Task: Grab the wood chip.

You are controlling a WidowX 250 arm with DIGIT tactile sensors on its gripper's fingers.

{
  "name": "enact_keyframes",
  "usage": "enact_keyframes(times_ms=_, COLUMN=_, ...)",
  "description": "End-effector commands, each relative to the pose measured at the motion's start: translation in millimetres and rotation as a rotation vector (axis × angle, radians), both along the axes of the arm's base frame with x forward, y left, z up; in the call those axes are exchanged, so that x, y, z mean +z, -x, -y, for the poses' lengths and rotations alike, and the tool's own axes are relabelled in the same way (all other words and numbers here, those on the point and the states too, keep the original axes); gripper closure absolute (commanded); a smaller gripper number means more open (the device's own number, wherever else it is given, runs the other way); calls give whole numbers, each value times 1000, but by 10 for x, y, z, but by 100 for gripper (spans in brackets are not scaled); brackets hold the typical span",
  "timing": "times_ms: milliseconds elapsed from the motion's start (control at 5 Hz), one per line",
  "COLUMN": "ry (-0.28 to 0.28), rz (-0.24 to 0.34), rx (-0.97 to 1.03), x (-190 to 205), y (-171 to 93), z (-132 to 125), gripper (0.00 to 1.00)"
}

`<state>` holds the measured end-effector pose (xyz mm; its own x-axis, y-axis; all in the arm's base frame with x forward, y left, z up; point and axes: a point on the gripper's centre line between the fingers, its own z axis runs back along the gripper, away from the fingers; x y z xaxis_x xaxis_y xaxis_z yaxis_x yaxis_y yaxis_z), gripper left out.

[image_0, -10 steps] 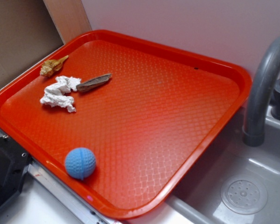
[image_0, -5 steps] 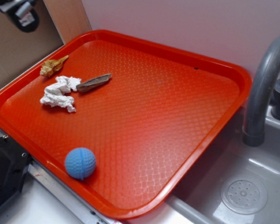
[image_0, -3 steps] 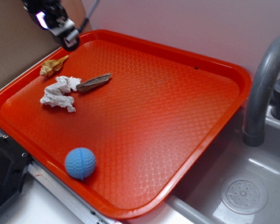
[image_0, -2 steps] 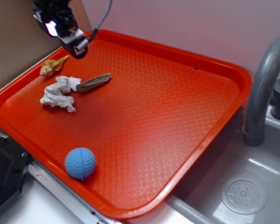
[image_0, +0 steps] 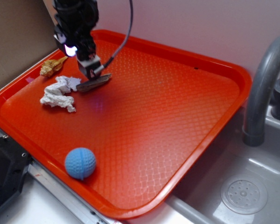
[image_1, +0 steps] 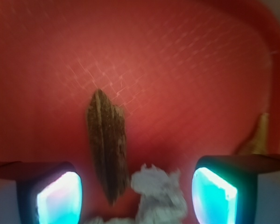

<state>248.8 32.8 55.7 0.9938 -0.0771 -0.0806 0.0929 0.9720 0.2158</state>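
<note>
Chip (image_1: 107,147) lies flat on tray (image_0: 177,107), between my gripper's (image_1: 137,193) fingers, nearer the left one (image_1: 49,193). Jaws wide apart, holding nothing. Tissue (image_1: 158,191) touches chip's near end. Shell (image_1: 256,137) further right, by the rim.

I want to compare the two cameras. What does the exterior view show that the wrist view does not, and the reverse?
Only the exterior view shows the blue ball, the grey faucet and the sink.

Only the wrist view shows the open gripper from inside, with its two glowing pads well apart.

Both show the wood chip lying flat on the red tray, the white tissue beside it, and the seashell.
</note>
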Motion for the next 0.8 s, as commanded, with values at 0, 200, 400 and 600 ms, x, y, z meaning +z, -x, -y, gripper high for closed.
enact_keyframes(times_ms=0, ry=59, rz=-78, rx=-38, x=-327, y=68, z=-10, gripper=0)
enact_keyframes(times_ms=200, ry=104, rz=-96, rx=-60, x=-386, y=104, z=10, gripper=0)
enact_keyframes(times_ms=400, ry=104, rz=-81, rx=-47, x=-374, y=116, z=-12, gripper=100)
enact_keyframes(times_ms=600, ry=92, rz=-74, rx=-35, x=-362, y=123, z=-60, gripper=100)
